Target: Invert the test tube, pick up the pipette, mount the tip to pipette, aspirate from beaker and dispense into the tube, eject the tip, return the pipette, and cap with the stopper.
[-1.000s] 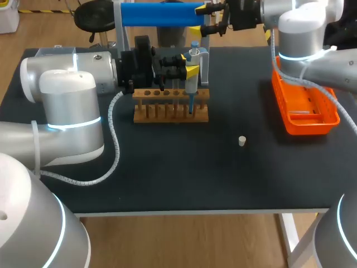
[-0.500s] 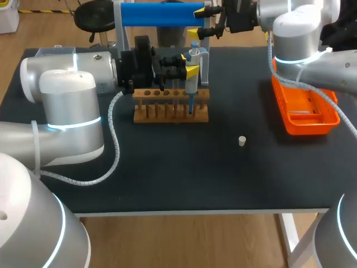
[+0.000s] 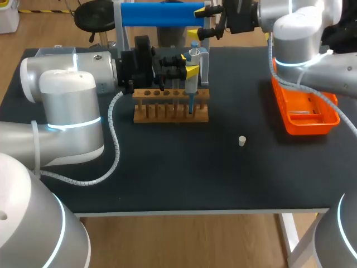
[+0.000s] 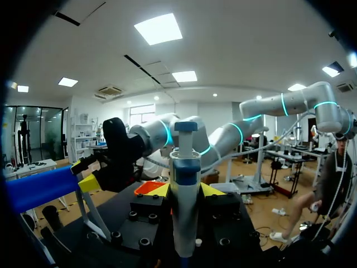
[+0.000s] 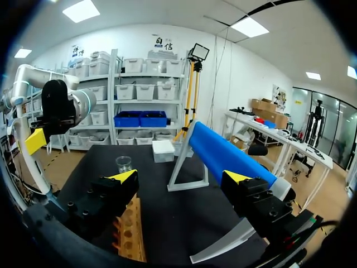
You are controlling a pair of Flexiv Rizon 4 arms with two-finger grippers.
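Note:
My left gripper (image 3: 187,69) is shut on the grey and blue pipette (image 3: 192,78), which stands upright over the right end of the wooden tube rack (image 3: 170,106). In the left wrist view the pipette (image 4: 185,190) fills the gap between the yellow fingertips (image 4: 158,191). My right gripper (image 3: 207,23) is open at the table's back, beside the blue roller (image 3: 162,14); in its own view the right gripper (image 5: 181,177) holds nothing. A small white stopper (image 3: 242,140) lies on the mat. The glass beaker (image 5: 124,163) stands beyond the rack (image 5: 131,229). I cannot make out a test tube.
An orange tray (image 3: 304,107) sits at the table's right side under my right arm. The blue roller's grey frame (image 5: 187,170) stands at the back edge, with a white box (image 5: 163,149) behind it. The table's front half is bare black mat (image 3: 184,173).
My right arm has barely moved at the rear of the table. The left arm and the pipette have not moved.

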